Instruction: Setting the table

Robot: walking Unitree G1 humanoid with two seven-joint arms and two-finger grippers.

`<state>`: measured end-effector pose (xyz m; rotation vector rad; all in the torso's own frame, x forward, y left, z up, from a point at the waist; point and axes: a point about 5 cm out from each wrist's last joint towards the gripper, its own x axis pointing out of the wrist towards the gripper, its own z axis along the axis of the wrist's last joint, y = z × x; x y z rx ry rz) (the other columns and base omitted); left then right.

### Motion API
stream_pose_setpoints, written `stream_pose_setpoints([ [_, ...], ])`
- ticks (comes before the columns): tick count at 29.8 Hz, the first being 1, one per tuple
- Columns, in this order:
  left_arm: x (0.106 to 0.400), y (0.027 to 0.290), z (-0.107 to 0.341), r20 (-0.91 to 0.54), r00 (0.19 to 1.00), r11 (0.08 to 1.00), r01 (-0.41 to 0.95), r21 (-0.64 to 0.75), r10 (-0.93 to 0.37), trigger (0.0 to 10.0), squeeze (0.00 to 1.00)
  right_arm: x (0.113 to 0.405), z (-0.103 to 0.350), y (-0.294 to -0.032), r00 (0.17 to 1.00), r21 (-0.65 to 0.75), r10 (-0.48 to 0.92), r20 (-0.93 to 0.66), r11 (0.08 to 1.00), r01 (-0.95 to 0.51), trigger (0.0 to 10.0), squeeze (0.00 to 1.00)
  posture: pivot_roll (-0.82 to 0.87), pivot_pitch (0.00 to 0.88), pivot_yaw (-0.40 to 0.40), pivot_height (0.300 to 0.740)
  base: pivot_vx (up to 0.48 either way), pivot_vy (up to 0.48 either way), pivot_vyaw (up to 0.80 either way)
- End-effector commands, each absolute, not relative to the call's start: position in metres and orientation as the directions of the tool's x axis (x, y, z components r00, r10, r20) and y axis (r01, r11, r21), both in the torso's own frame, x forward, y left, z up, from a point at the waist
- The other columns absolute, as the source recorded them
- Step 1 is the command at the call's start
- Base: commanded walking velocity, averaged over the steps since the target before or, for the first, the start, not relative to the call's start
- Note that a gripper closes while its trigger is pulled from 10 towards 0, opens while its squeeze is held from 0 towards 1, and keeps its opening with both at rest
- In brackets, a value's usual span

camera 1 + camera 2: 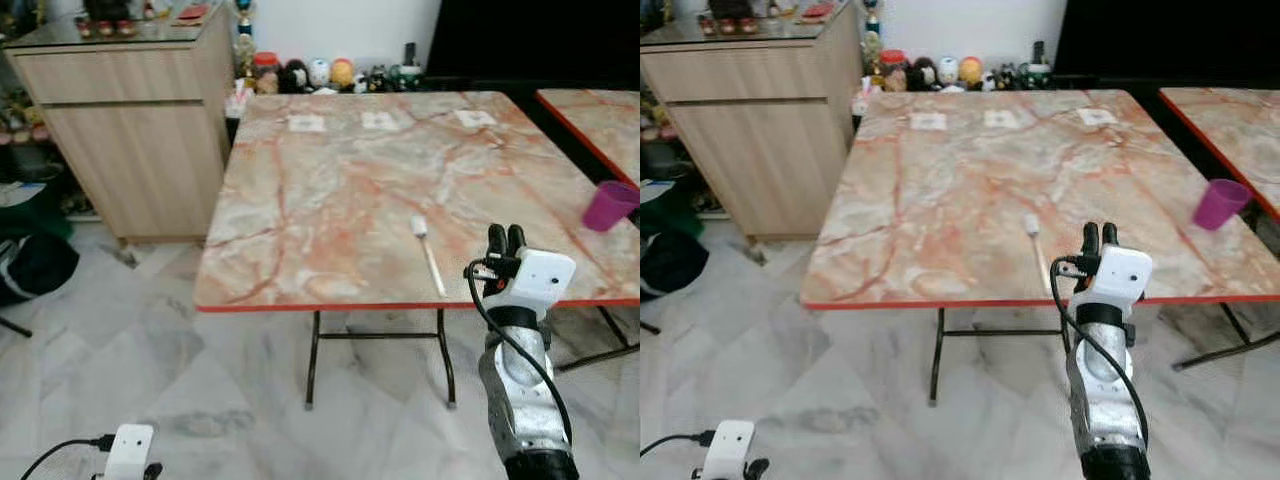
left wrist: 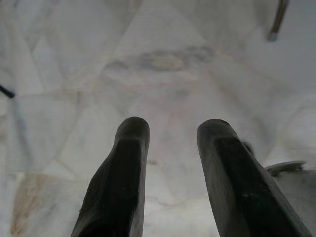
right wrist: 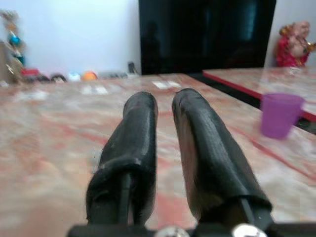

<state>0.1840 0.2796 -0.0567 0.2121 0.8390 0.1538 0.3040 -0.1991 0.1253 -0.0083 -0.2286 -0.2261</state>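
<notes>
- Table [image 1: 330, 190]: square top, pink-and-cream marble pattern with a red edge band, on dark folding metal legs over a pale marble floor [image 1: 150, 370].
- White utensil [image 1: 429, 254]: slim and pale, with a wider flat end pointing to the far side of the table and a thin straight handle running toward the near edge. It lies flat on the near right part of the top. Type (spoon or fork) cannot be told.
- Purple cup [image 1: 608, 205]: upright, translucent plastic, near the table's right edge, well apart from the utensil.
- Three small white squares [image 1: 378, 121] lie in a row near the far edge of the table.
- Right gripper [image 1: 505, 240]: raised at the near edge of the table, just right of the utensil's handle end. Fingers [image 3: 140, 133] stand nearly together with a narrow gap and hold nothing.
- Left gripper [image 2: 173, 133]: hangs low over the floor, fingers apart, empty.
- Wooden cabinet [image 1: 130, 120] stands left of the table; small figurines [image 1: 320, 73] line the wall behind it.
- A second, similar table [image 1: 600, 120] stands to the right.
</notes>
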Motion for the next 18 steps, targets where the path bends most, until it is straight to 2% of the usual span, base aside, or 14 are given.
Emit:
stream_pose_setpoints([
  [1, 0.1768, 0.2828, -0.0594, -0.737, 0.638, 0.966, -0.046, 0.253, 0.223, 10.0, 0.0, 0.3043, 0.1213, -0.1975, 0.955, 0.022, -0.217, 0.203, 0.976, 0.217, 10.0, 1.0, 0.1, 0.011, -0.006, 0.74, 0.0, 0.0, 0.0],
  [18, 0.1765, 0.2823, -0.0597, -0.738, 0.638, 0.969, -0.054, 0.241, 0.219, 10.0, 0.0, 0.3049, 0.1184, -0.1903, 0.966, 0.031, -0.182, 0.186, 0.983, 0.179, 10.0, 1.0, 0.1, 0.01, -0.008, 0.74, 0.0, 0.0, 0.0],
])
